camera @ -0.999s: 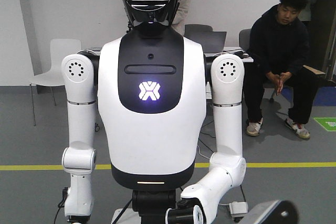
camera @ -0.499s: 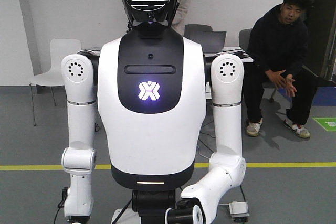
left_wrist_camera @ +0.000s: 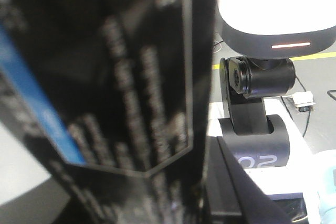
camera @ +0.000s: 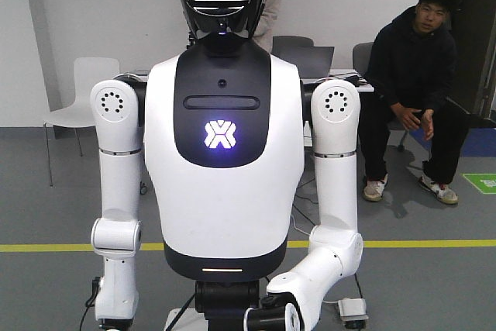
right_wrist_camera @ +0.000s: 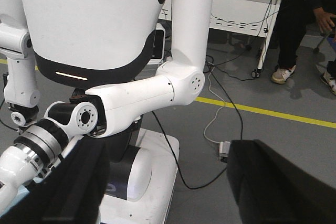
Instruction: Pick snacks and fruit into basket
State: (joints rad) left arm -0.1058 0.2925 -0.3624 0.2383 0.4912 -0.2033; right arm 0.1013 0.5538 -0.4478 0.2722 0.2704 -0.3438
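Presently the right gripper (right_wrist_camera: 168, 182) stands wide open and holds nothing. Its dark fingers (right_wrist_camera: 283, 182) are blurred and cut off at the lower frame edge. A humanoid robot (right_wrist_camera: 94, 19) stands ahead of it. A blurred black lettered surface (left_wrist_camera: 105, 77) with a blue band (left_wrist_camera: 31, 93) blocks the left wrist view, so the left gripper's opening cannot be told. Where the snacks, fruit and basket lie cannot be told.
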